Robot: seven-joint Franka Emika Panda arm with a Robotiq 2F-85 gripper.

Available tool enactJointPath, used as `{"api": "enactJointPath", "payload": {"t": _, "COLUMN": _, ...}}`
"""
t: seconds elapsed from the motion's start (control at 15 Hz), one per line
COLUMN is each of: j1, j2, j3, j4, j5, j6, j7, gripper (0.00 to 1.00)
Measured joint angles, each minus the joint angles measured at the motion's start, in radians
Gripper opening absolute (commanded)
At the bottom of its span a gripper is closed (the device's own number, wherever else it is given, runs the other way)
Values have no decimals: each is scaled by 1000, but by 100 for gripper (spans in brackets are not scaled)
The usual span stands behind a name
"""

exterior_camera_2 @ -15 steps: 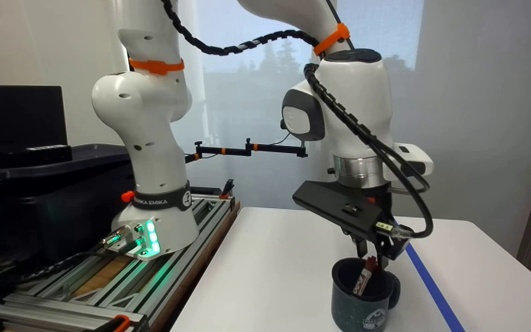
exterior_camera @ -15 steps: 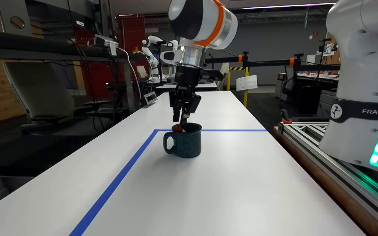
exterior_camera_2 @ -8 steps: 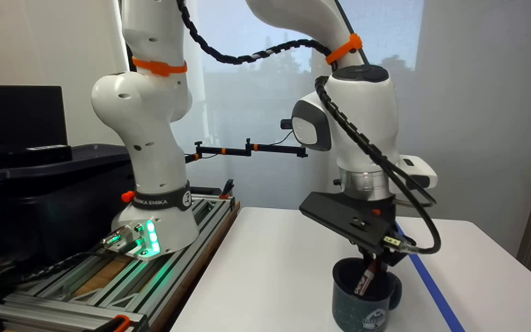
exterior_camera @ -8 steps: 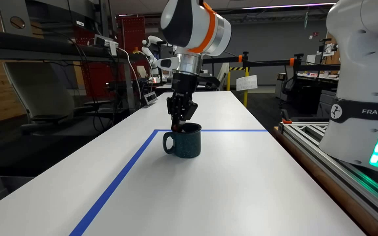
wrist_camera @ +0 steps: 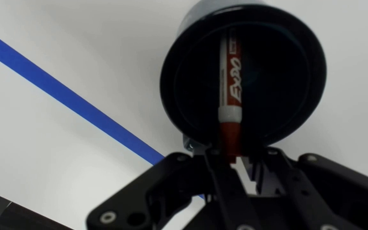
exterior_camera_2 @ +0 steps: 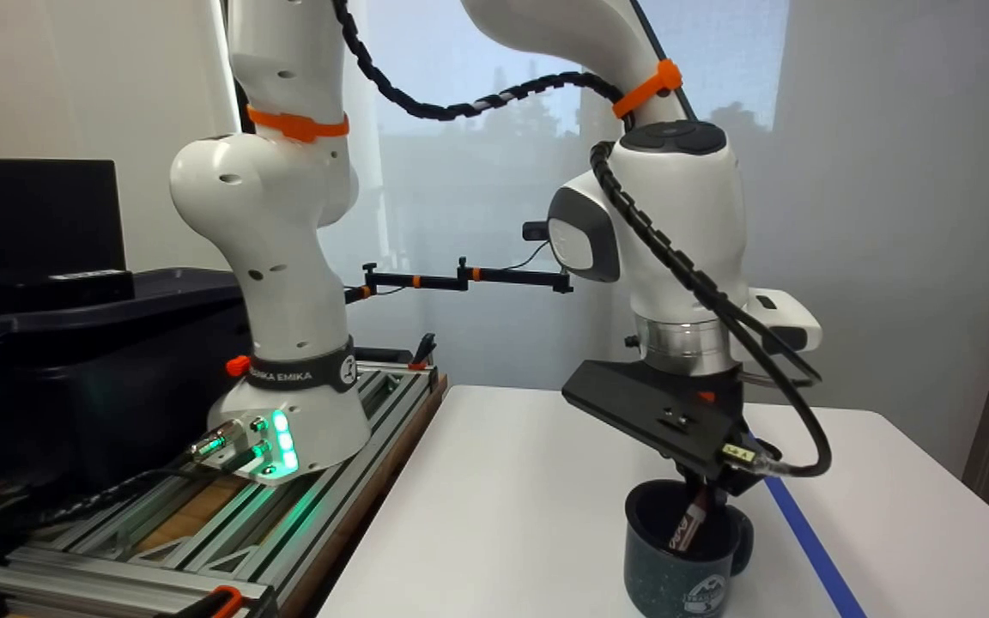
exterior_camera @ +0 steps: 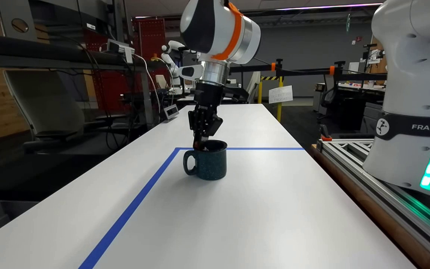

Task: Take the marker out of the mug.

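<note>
Grasp looks done, the gripper [wrist_camera: 237, 154] seemingly pinching the red cap [wrist_camera: 230, 137] of the Expo marker [wrist_camera: 231, 92], which leans mostly inside the speckled dark-teal mug [exterior_camera: 211, 164] standing on the white table [exterior_camera: 222, 224], so only the lift-out seems left.

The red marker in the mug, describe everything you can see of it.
A slim, plastic-looking marker: red and white barrel lettered EXPO, pale collar, red cap. It leans inside the mug, cap end up, lower end in shadow. The fingers of the hand flank the cap; darkness hides whether both touch it.
</note>
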Motion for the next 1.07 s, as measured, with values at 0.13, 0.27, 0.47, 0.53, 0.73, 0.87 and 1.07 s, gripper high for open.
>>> {"api": "enactJointPath", "payload": {"t": 0.13, "j1": 0, "j2": -6, "j3": -5, "j4": -2, "j5": -7, "j6": -7, "j7": 3, "gripper": 5}}
{"api": "enactJointPath", "payload": {"t": 0.27, "j1": -1, "j2": -25, "j3": -18, "j4": -7, "j5": -12, "j6": -38, "j7": 3, "gripper": 5}}
{"api": "enactJointPath", "payload": {"t": 0.47, "j1": -3, "j2": -81, "j3": -53, "j4": -20, "j5": -45, "j6": -97, "j7": 24, "gripper": 5}}
{"api": "enactJointPath", "payload": {"t": 0.53, "j1": -4, "j2": -106, "j3": -67, "j4": -27, "j5": -65, "j6": -114, "j7": 40, "gripper": 5}}
{"api": "enactJointPath", "payload": {"t": 0.73, "j1": -15, "j2": -183, "j3": -101, "j4": -48, "j5": -149, "j6": -144, "j7": 112, "gripper": 5}}
{"api": "enactJointPath", "payload": {"t": 0.87, "j1": -69, "j2": -239, "j3": -82, "j4": -60, "j5": -214, "j6": -165, "j7": 179, "gripper": 5}}
{"api": "enactJointPath", "payload": {"t": 1.07, "j1": -145, "j2": -317, "j3": -68, "j4": -72, "j5": -298, "j6": -204, "j7": 275, "gripper": 5}}
